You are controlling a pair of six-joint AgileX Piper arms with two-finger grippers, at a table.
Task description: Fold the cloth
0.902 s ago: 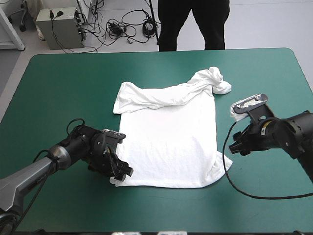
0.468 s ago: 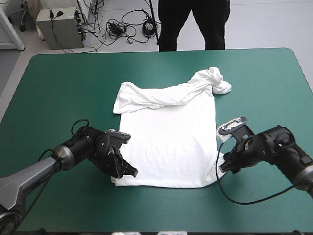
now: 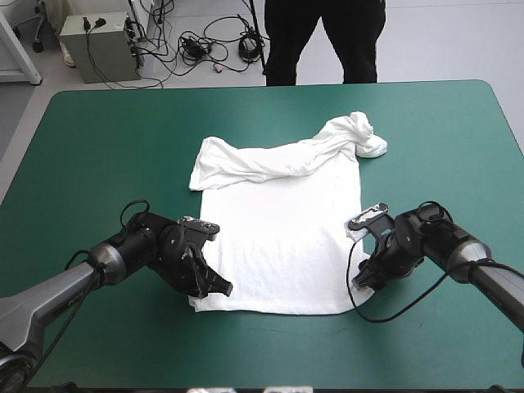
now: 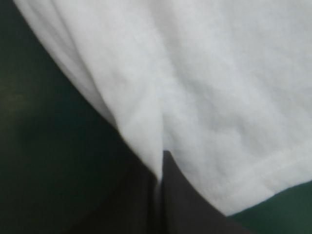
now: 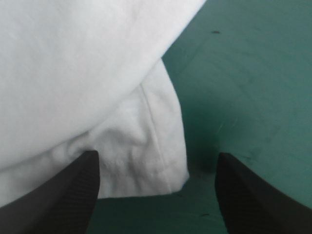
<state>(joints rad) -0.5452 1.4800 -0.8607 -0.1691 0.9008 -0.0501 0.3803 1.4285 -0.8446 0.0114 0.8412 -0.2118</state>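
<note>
The white T-shirt [image 3: 278, 237] lies spread flat in the middle of the table, its far part rumpled and one sleeve [image 3: 360, 135] bunched at the far right. My left gripper [image 3: 214, 286] sits low at the near-left hem corner, shut on the T-shirt. In the left wrist view the black fingers [image 4: 170, 195] meet in one point with a fold of the T-shirt [image 4: 209, 97] pinched between them. My right gripper [image 3: 364, 278] is at the near-right corner and open. In the right wrist view that gripper [image 5: 157, 156] straddles the folded-under hem corner [image 5: 146, 151].
The teal-green cover [image 3: 98, 147] stretches wide to both sides of the T-shirt. A narrow strip of cover [image 3: 278, 344] separates the hem from the table's near edge.
My left gripper has shut on the near-left hem. My right arm has swung left and nearer, from beside the T-shirt's right edge to its near-right corner, still open.
</note>
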